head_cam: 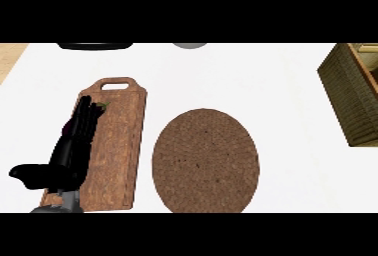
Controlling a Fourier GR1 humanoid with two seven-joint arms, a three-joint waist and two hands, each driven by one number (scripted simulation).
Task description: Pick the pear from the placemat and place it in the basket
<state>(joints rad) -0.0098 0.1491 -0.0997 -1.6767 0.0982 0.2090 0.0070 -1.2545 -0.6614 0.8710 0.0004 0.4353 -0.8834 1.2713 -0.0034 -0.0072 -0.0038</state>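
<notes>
Text: none is showing that can be read.
Board (pixel 122 150): is showing only wood grain, no label.
Placemat (pixel 205 160): is showing only its weave, no print.
Basket (pixel 345 95): is showing only wicker.
Desk (pixel 244 75): is showing plain white.

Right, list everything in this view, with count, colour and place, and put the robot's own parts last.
Counter: one, white, fills the view.
Cutting board: one, brown wood with a handle hole, left side.
Placemat: one, round, brown woven, centre, right of the board.
Basket: one, brown wicker, right edge, partly cut off.
Black object: one, top edge, mostly cut off.
Grey object: one, top edge, mostly cut off.
Green bit: one, small, on the board by the fingertips; cannot tell what.
Pear: none seen on the placemat.
Left hand: one, black, fingers straight, held above the board.
Right hand: not in view.
</notes>
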